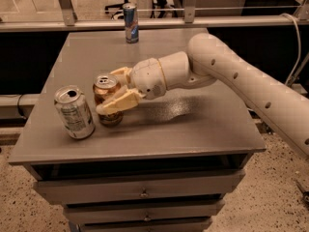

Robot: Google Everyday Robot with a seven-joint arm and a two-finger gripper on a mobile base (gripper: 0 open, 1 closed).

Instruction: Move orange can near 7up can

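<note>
The orange can [104, 82] stands upright on the grey table [193, 124], left of the middle and towards the front. My gripper [108, 93] reaches in from the right and is opening around it, with one cream finger [117, 104] across its front and the other behind it. The 7up can [74, 112], silvery-white and pale green, stands upright just left of the orange can with a narrow gap between them.
A slim blue-and-silver can [130, 22] stands at the table's far edge. My white arm [241, 76] crosses the right half of the table. Drawers [142, 192] are below the front edge, and a metal rail [145, 23] runs behind the table.
</note>
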